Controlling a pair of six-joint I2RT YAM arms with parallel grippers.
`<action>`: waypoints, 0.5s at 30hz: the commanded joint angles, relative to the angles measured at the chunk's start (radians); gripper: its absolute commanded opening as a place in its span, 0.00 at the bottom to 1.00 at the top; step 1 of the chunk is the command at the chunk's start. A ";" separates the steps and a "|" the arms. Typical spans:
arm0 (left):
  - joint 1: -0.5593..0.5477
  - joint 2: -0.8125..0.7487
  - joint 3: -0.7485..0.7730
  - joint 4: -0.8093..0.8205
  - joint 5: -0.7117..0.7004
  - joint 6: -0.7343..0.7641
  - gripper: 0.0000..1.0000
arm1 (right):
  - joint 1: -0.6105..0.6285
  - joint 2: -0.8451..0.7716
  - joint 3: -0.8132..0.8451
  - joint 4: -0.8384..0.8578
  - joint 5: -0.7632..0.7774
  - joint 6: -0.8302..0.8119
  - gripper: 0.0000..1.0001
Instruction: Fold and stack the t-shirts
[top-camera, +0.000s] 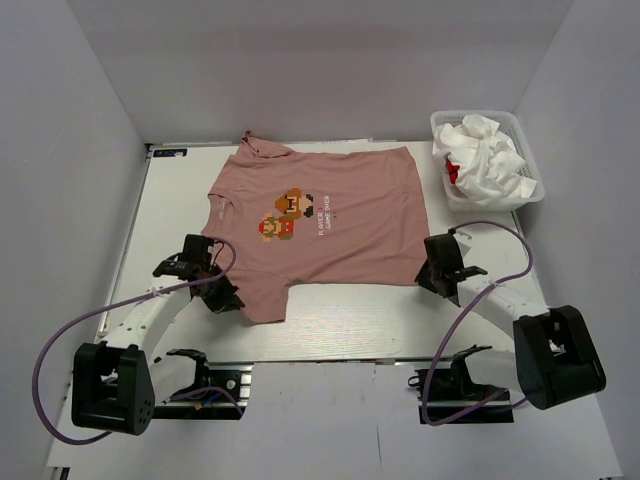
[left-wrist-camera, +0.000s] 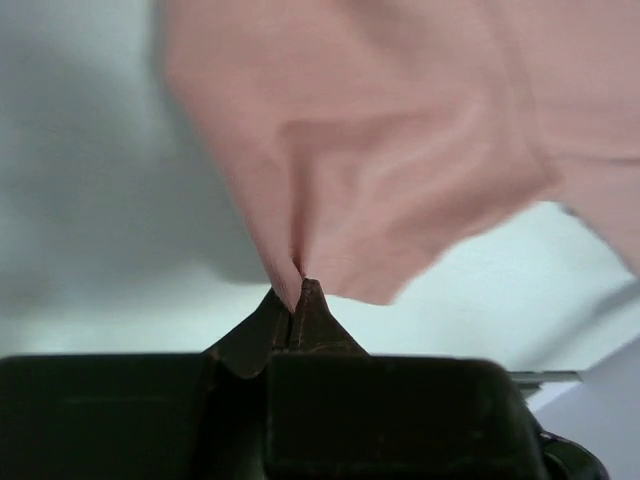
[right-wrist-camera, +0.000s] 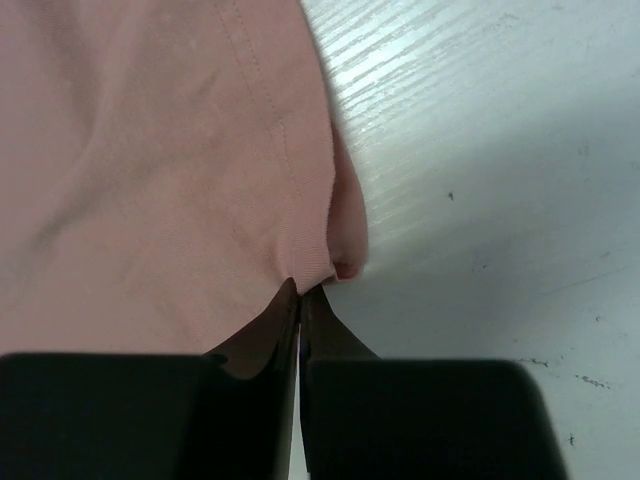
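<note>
The dusty-pink t-shirt (top-camera: 320, 225) with a pixel-character print lies spread on the table, chest up. My left gripper (top-camera: 232, 296) is shut on its near left sleeve; in the left wrist view (left-wrist-camera: 296, 287) the pink cloth (left-wrist-camera: 380, 170) hangs pinched between the closed jaws. My right gripper (top-camera: 428, 270) is shut on the shirt's near right hem corner; the right wrist view (right-wrist-camera: 302, 292) shows the hem (right-wrist-camera: 300, 240) caught at the jaw tips. White t-shirts (top-camera: 485, 155), one with a red patch, lie crumpled in the basket.
A white plastic lattice basket (top-camera: 535, 185) stands at the table's far right corner. Grey walls enclose the table on three sides. Purple cables loop from both arms near the front edge.
</note>
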 joint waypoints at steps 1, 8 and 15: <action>0.000 -0.025 0.064 0.118 0.077 -0.002 0.00 | -0.003 0.018 0.070 0.021 -0.037 -0.054 0.00; 0.000 0.101 0.176 0.333 0.207 0.015 0.02 | 0.000 0.099 0.193 0.005 -0.105 -0.080 0.00; 0.020 0.274 0.372 0.345 0.229 0.036 0.00 | -0.003 0.190 0.356 -0.025 -0.134 -0.095 0.00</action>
